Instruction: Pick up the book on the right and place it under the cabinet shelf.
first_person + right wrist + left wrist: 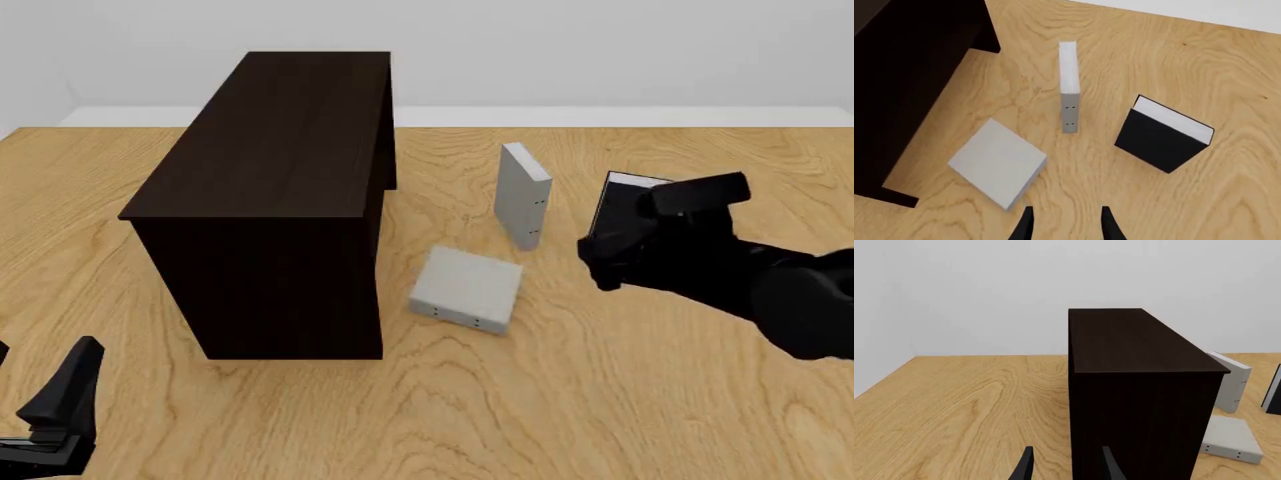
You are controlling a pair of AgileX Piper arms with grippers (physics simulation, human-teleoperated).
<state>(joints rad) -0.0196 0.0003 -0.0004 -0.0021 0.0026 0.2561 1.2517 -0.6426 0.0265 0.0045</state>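
Note:
The book [523, 195] is the light grey one standing upright on the table, right of the cabinet shelf [267, 150]. It shows a white page edge and tiny dots near the spine in the right wrist view [1068, 90]. My right gripper [1065, 220] hovers open and empty above the table, in line with that book and short of it. Its arm [721, 260] reaches in from the right in the front view. My left gripper [1067, 462] is open and empty near the table's front left, facing the cabinet shelf [1141, 390].
A second grey book [466, 289] lies flat near the cabinet's front right corner. A black-covered book [1162, 140] stands right of the upright grey one, partly hidden behind my right arm in the front view. Bare wood table [561, 400] lies in front.

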